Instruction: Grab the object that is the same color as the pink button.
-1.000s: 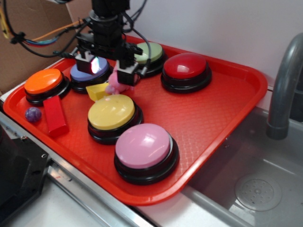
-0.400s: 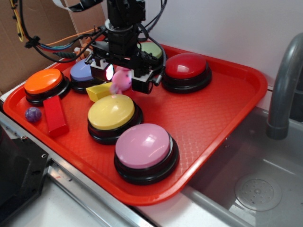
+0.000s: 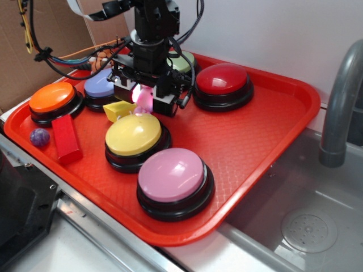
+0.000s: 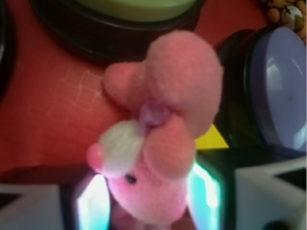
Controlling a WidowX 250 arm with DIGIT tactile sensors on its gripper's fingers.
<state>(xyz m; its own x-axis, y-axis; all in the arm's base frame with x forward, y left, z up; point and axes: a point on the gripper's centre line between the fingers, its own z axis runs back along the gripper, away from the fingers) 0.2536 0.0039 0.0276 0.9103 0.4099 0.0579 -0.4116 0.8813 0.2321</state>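
Exterior view: black robot gripper [image 3: 143, 97] above red plastic tray [image 3: 255, 141], fingers [image 3: 165, 102] clenched on small pink plush pig toy [image 3: 143, 98], behind yellow dome button [image 3: 133, 134], large pale pink dome button [image 3: 171, 174] at tray's front; wrist view: pink plush pig toy [image 4: 160, 134] clamped between lit fingers [image 4: 88, 203], head nearest camera, blue-lavender dome button [image 4: 283, 96] to the right, yellow wedge block [image 4: 211, 139] just beside the toy.

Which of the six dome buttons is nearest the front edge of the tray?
The pink button, sitting alone toward the tray's front edge. The yellow button is just behind it; the orange, blue-lavender, green and red ones lie farther back.
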